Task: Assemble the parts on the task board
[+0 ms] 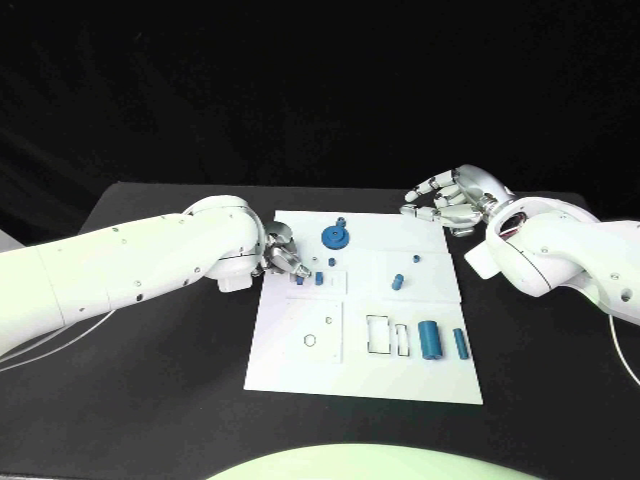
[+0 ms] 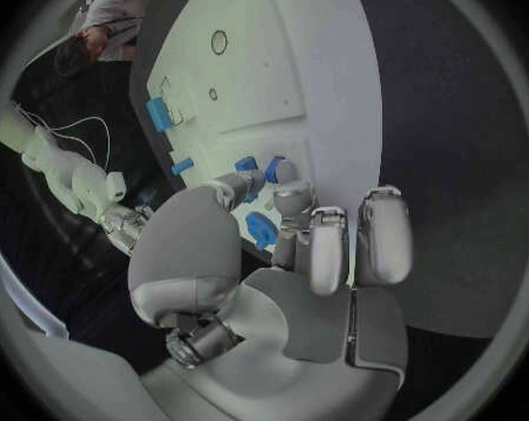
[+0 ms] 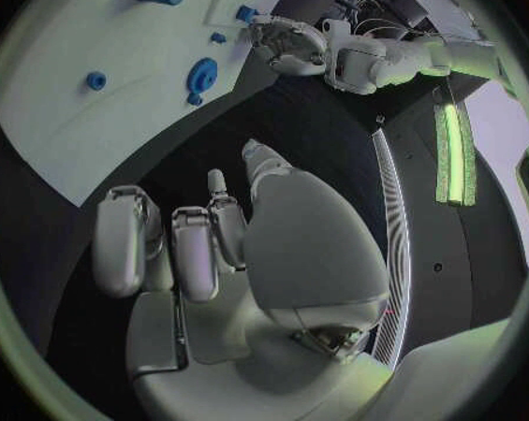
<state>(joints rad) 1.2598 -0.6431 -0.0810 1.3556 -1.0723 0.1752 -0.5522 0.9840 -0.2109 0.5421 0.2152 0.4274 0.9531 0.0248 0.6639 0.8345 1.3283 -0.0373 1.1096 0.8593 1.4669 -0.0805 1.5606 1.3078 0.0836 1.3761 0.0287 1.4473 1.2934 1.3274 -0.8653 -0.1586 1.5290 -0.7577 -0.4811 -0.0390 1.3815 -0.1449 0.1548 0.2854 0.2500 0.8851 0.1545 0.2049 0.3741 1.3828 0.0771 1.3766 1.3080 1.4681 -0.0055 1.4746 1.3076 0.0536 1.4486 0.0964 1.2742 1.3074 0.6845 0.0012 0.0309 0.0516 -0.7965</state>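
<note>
Left hand (image 1: 283, 256) hovers over a small blue part (image 1: 300, 279) at the task board's (image 1: 363, 370) left edge, frame centre; right hand (image 1: 454, 197) (fingers curled, holding nothing) hovers upper right.

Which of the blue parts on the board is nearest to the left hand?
The small blue part at the board's left edge, below the left hand's fingertips; the others lie farther right.

My head camera is looking down on the table (image 1: 147, 400) from above; my wrist cameras are sitting close behind each robot hand, both sharing the task board (image 1: 371, 370).
</note>
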